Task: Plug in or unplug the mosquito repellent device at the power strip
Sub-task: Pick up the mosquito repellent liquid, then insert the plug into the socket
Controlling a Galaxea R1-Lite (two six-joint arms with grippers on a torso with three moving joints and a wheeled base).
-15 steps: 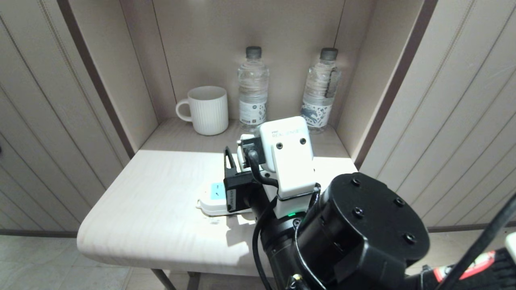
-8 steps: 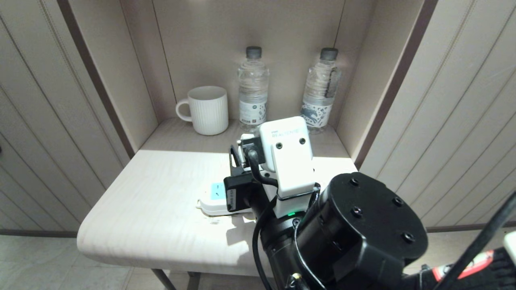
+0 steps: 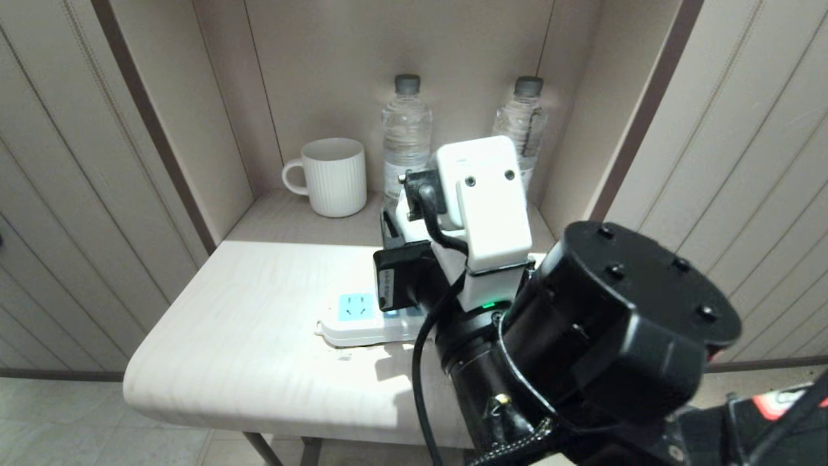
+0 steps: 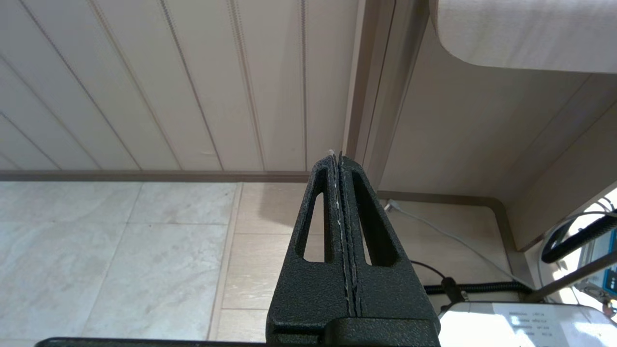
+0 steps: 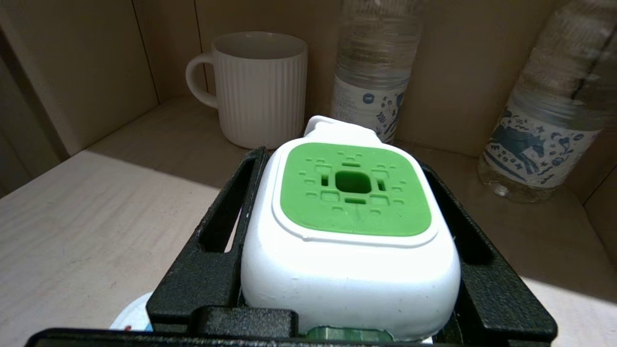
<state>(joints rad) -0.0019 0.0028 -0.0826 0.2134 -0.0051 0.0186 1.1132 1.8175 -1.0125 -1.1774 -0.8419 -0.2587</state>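
The mosquito repellent device [image 5: 354,193], a white rounded cap with a green square centre, sits between the black fingers of my right gripper [image 5: 342,161], which is shut on its two sides. A strip of green bottle shows under the cap. In the head view the right gripper [image 3: 392,241] hangs above the power strip [image 3: 352,323], a white strip with light-blue socket faces lying on the pale table [image 3: 246,336]; the wrist camera hides the device there. The left gripper [image 4: 337,156] is shut, parked low beside the table and pointing nearly level.
A white ribbed mug [image 3: 333,176] and two water bottles [image 3: 405,139] [image 3: 525,116] stand at the back of the alcove, close behind the right gripper. Alcove walls close in on both sides. A white cable [image 4: 448,233] lies on the floor under the table.
The right gripper's fingers closed in, then the right arm rose and shifted a little to the right. More of the strip's left socket face shows now. The left arm stayed still.
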